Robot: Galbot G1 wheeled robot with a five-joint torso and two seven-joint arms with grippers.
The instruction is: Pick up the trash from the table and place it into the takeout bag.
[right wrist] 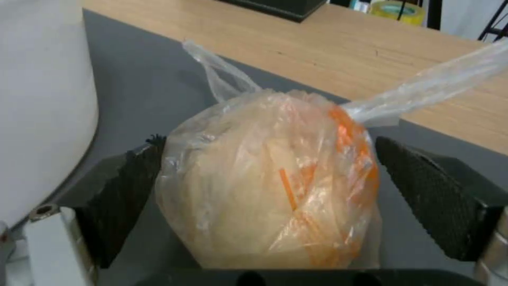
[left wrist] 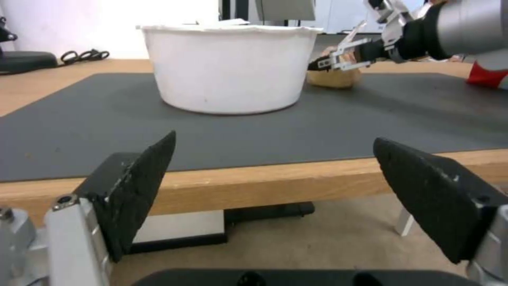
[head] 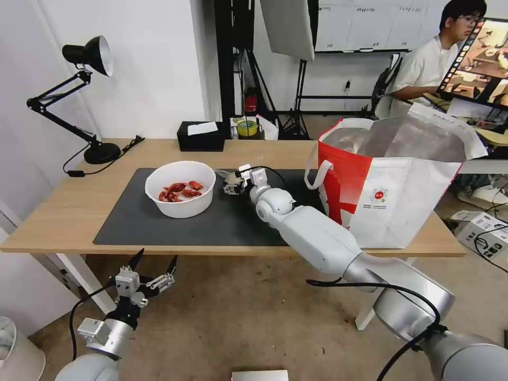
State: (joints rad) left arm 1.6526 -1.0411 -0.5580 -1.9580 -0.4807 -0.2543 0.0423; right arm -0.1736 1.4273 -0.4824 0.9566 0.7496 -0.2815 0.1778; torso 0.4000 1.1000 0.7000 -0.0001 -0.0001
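Note:
A knotted clear bag with a beige lump lies on the dark grey mat of the table, just right of the white bowl of red crayfish shells. My right gripper is open, its fingers on either side of the lump; one pad touches the plastic and the other stands a little off. The takeout bag stands open at the table's right end. My left gripper is held open in front of the table's front edge.
A black tissue box and a roll of tape sit at the table's far edge. A black desk lamp stands at the far left corner. A cardboard box lies on the floor at right.

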